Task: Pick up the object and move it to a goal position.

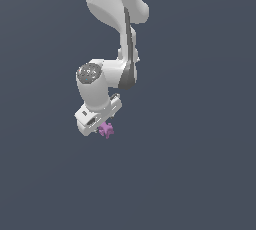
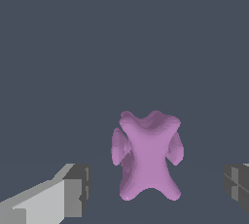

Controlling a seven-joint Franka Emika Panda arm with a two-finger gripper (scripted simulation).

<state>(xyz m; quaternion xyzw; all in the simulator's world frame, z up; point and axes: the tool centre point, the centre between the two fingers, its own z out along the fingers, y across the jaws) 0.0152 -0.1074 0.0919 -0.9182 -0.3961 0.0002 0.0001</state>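
Fingers (image 2: 58, 198) frame wrist view, spread wide, one each side of object (image 2: 148, 157), gaps both sides, no contact. Object: small pinkish-purple matte lump, knobbly, stubby prongs, on plain dark grey surface (image 1: 200, 174). Exterior view: object (image 1: 106, 130) right under gripper (image 1: 100, 125), mostly visible. White arm (image 1: 117, 9) comes down from above, wrist bent, hand tilted, pointing down.

Object (image 2: 147, 162) between spread jaws, gaps both sides; surrounding floor seemingly unobstructed.
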